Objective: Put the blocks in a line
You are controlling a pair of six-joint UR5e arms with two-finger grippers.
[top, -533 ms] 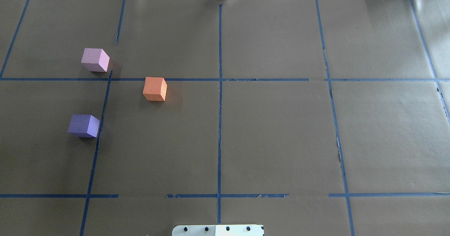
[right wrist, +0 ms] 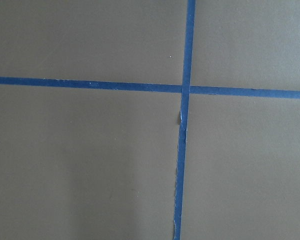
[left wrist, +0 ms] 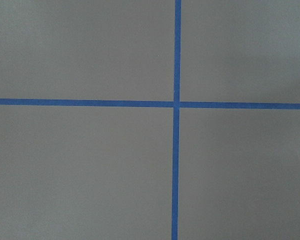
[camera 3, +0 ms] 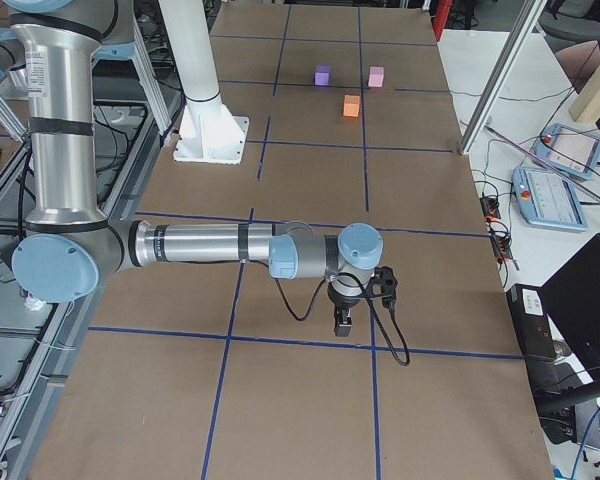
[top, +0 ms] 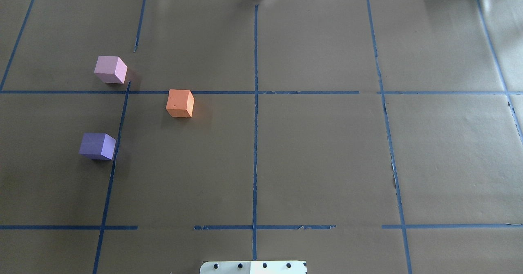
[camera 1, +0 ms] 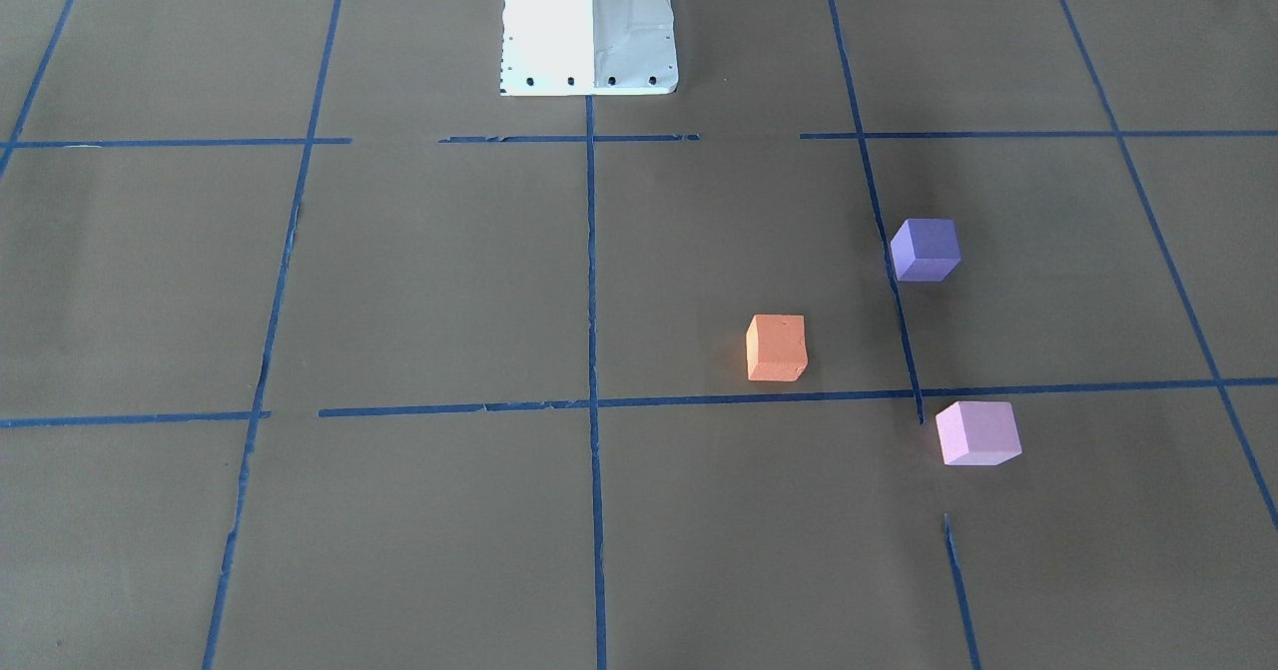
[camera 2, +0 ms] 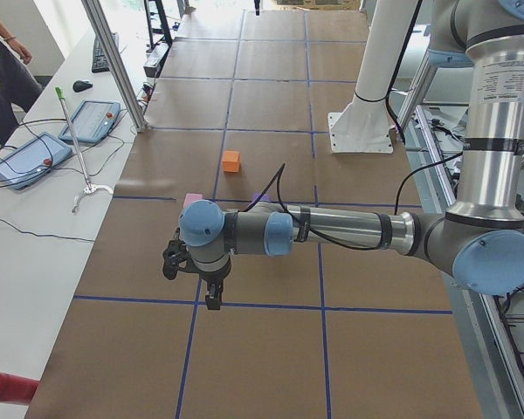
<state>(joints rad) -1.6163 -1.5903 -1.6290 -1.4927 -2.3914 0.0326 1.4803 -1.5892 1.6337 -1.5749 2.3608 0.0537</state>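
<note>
Three cubes lie apart on the brown paper on my left half of the table. The orange block (top: 179, 103) (camera 1: 777, 347) is nearest the centre line. The violet-purple block (top: 97, 145) (camera 1: 926, 249) is closer to my base. The pale pink block (top: 110, 69) (camera 1: 977, 432) is farther out. They form a triangle. My left gripper (camera 2: 211, 301) and right gripper (camera 3: 343, 322) show only in the side views, each pointing down over the table ends, far from the blocks. I cannot tell whether they are open or shut. Both wrist views show only paper and tape.
The white robot base (camera 1: 589, 26) stands at the table's near-middle edge. Blue tape lines (top: 255, 102) cross the paper. A side bench with control pendants (camera 2: 92, 120) and a person (camera 2: 0, 78) lies beyond the table's far edge.
</note>
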